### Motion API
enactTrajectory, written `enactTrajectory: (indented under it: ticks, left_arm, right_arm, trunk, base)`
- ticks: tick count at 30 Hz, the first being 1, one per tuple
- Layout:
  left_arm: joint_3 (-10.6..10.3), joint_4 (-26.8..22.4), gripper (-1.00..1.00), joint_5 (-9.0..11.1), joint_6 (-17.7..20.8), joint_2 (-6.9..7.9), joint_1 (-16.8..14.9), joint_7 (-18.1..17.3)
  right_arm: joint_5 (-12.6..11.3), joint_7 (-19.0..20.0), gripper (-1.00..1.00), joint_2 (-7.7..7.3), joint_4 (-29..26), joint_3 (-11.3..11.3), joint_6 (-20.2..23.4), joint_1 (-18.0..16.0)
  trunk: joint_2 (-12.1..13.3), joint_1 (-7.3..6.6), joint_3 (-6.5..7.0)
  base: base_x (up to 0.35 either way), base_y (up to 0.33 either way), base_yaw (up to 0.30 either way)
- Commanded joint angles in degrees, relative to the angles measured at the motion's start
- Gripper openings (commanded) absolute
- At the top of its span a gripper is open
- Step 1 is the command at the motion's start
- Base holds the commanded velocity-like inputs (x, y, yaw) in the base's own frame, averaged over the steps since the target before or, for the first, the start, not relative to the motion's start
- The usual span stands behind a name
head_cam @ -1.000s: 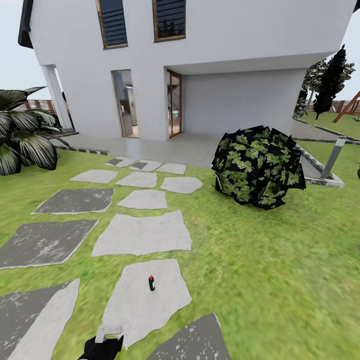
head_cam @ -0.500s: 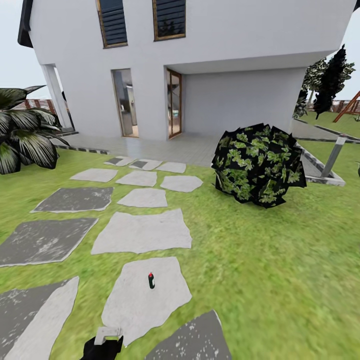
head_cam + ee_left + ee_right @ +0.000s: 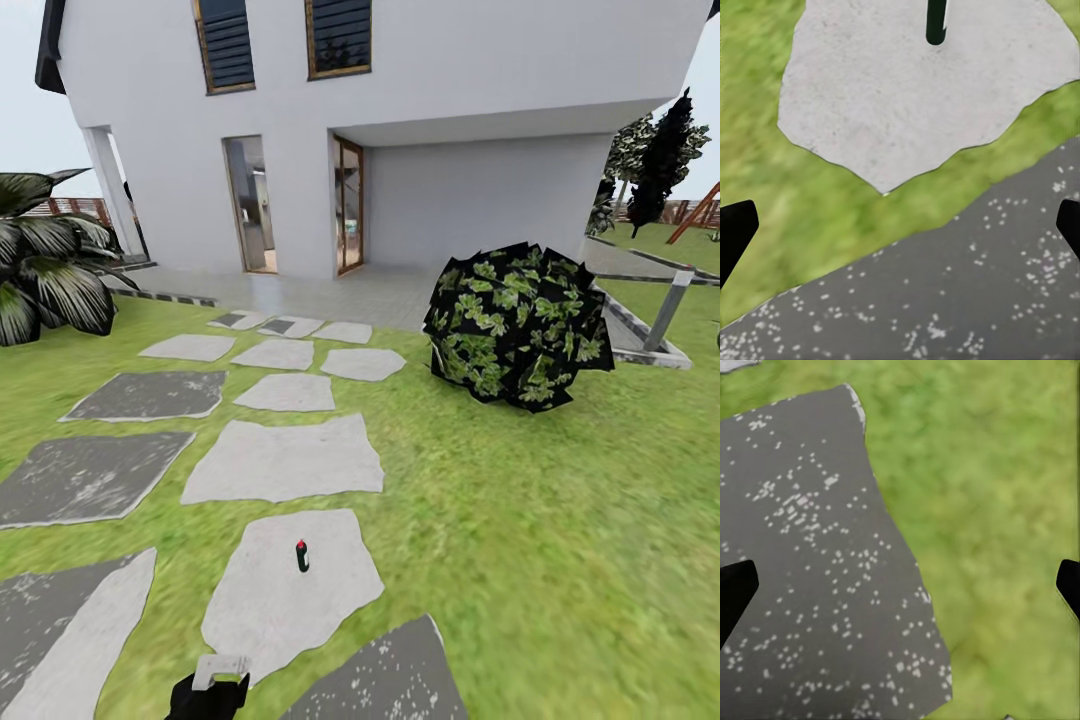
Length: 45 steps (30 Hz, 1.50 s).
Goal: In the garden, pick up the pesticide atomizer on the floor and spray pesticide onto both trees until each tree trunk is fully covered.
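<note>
One tiny atomizer (image 3: 302,555) stands upright on a light grey stone (image 3: 292,590) in the lawn (image 3: 520,560), dark body with a red spot on top. It sits roughly mid-stone, a little toward the far edge, with nothing touching it. The left wrist view catches its dark lower part (image 3: 936,22) on that same pale stone (image 3: 915,97), with a strip of grass and then a dark speckled stone (image 3: 967,300) nearer the camera.

The left gripper (image 3: 900,225) is spread wide (both black fingertips (image 3: 735,232) sit at opposite edges of its wrist view, nothing between them). It hangs over the grass and dark stone, well short of the atomizer. In the head view a bit of the left arm (image 3: 212,688) pokes in at the bottom edge, a black part with a pale block on it, near the close edge of the pale stone.

The right gripper (image 3: 900,585) is parted just as wide and holds nothing, with a dark speckled stone (image 3: 810,570) and grass below it.

More stones run in a path toward a white house (image 3: 400,130). A round, dark leafy bush (image 3: 518,328) sits on the grass to the right, well apart from the atomizer. A palm (image 3: 45,265) is at the left edge, and a black cone tree (image 3: 665,160) stands far off at the right with a slat fence (image 3: 690,212) behind it.
</note>
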Motion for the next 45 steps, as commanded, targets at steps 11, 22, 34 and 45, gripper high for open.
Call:
enactTrajectory:
  ticks: [11,22,34,45]
  left_arm:
    - [0.14,0.51,1.0,-0.86,-0.24,0.26,-0.03,0.34]
    - [0.34,1.27,1.0,-0.31,-0.33,0.61,-0.03,-0.07]
    - [0.44,1.67,1.0,-0.18,-0.37,0.52,-0.03,-0.09]
    - [0.47,1.67,1.0,-0.18,-0.37,0.45,-0.03,-0.09]
  right_arm:
    - [0.04,0.13,1.0,-0.25,0.04,-0.1,-0.99,-0.03]
    - [-0.09,0.1,1.0,-0.18,-0.34,-0.37,-1.0,-0.03]
    - [-0.09,0.13,1.0,-0.17,-0.41,-0.45,-0.93,-0.03]
    - [-0.09,0.13,1.0,-0.17,-0.39,-0.45,-0.91,-0.03]
  trunk:
    - [-4.45,2.41,-2.03]
    - [-8.86,4.83,-4.13]
    - [-13.67,7.47,-7.28]
    - [-18.08,9.88,-10.21]
  base:
    - [0.0,0.0,0.0]
    - [0.0,0.0,0.016]
    - [0.0,0.0,0.101]
    - [0.0,0.0,0.09]
